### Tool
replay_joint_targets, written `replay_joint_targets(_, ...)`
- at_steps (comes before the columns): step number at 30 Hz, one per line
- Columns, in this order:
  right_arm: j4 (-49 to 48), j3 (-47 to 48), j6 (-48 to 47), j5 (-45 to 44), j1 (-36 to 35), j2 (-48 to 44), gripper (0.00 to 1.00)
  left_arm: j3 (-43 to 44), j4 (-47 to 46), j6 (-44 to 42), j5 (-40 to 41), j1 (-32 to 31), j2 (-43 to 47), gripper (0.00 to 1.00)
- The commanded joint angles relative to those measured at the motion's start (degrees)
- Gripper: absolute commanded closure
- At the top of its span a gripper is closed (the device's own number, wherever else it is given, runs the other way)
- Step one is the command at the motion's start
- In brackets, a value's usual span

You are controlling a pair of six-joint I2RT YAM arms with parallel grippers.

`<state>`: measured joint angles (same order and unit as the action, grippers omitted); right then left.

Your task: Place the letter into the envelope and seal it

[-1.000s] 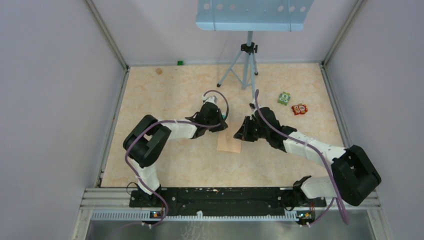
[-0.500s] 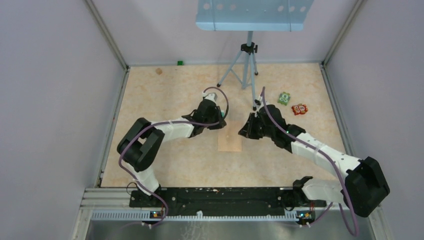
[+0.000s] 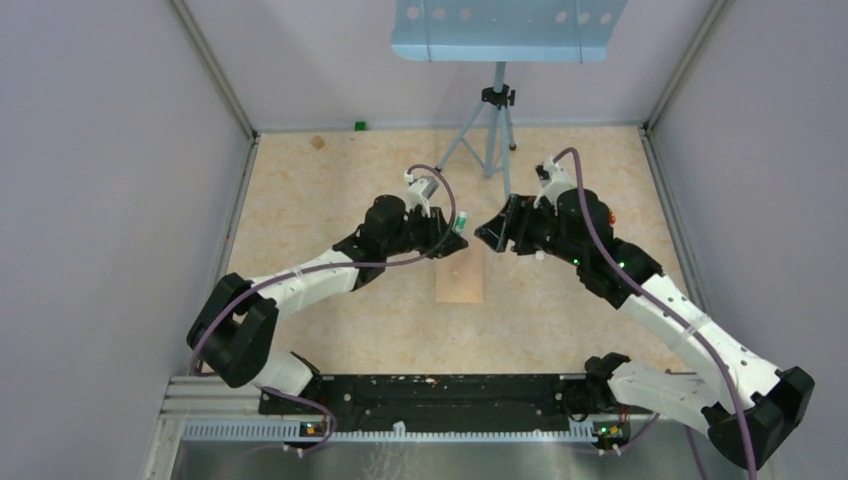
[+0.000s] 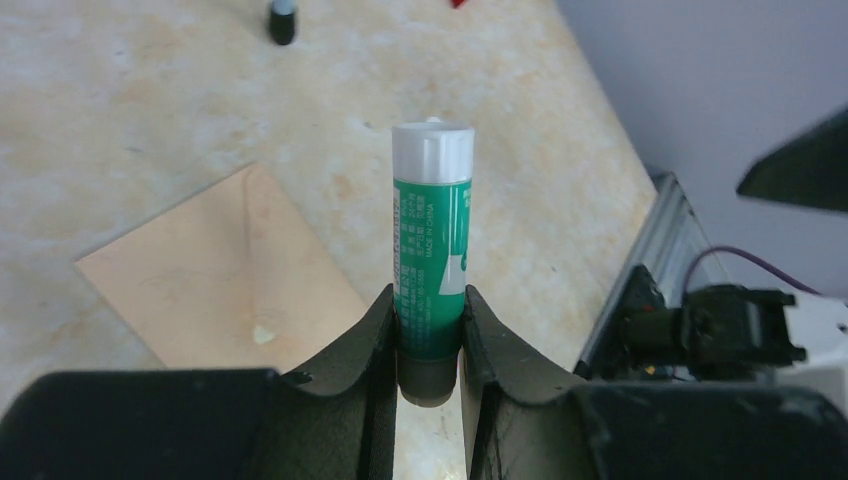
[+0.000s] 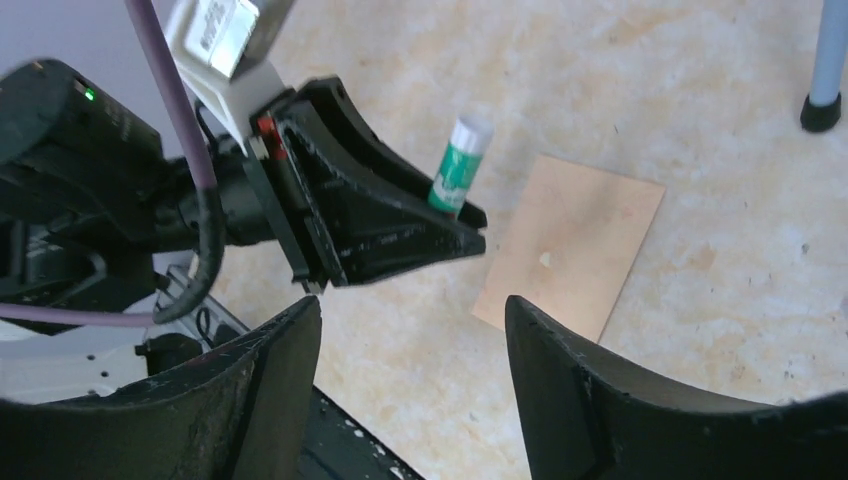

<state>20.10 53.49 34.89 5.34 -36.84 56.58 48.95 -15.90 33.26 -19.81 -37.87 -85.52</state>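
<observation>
Near envelope point(image 4: 215, 270) | left gripper point(image 4: 430, 302) clamps glue stick point(image 4: 431, 225) | right gripper point(image 5: 412, 312) spread

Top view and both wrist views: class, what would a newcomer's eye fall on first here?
A green glue stick with a white end juts from the left pincer, clamped by its lower end above the table. Below it the tan envelope lies flat between the two arms. The right pincer faces the stick, jaws wide apart and empty.
</observation>
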Motion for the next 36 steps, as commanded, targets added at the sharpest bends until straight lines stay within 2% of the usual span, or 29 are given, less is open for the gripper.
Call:
replay_joint_targets(1, 2.0, 5.5, -2.8, 1.3, 0.1, -1.9, 0.33, -3.3, -9.3, -2.7, -12.6, 0.1, 6.2, 1.0)
replay_joint_targets(6, 1.9, 8.5, -2.8, 4.2, 0.1, -1.2, 0.37, -5.9, -12.3, -4.8, -17.8, -0.6, 10.6, 1.0)
replay_joint_targets(13, 0.8, 10.0, -3.8, 9.5, 0.1, 1.2, 0.43, -6.3, -14.3, -5.4, -21.9, -1.9, 12.0, 1.0)
replay_joint_targets(22, 0.8, 9.8, -3.5, 10.7, 0.0, 2.6, 0.53, -6.6, -16.4, -5.2, -22.8, -2.5, 12.6, 1.0)
replay_joint_targets(28, 0.1, 9.2, -2.9, 10.5, -0.9, 3.6, 0.55, -6.6, -17.1, -5.2, -22.9, -2.7, 12.7, 1.0)
replay_joint_targets(33, -0.4, 9.2, -2.6, 10.6, -1.0, 4.1, 0.63, -6.8, -17.0, -5.3, -22.7, -2.8, 12.9, 1.0)
replay_joint_targets(36, -0.5, 9.1, -2.6, 10.8, -1.1, 4.4, 0.64, -6.9, -17.2, -5.4, -22.6, -2.8, 13.0, 1.0)
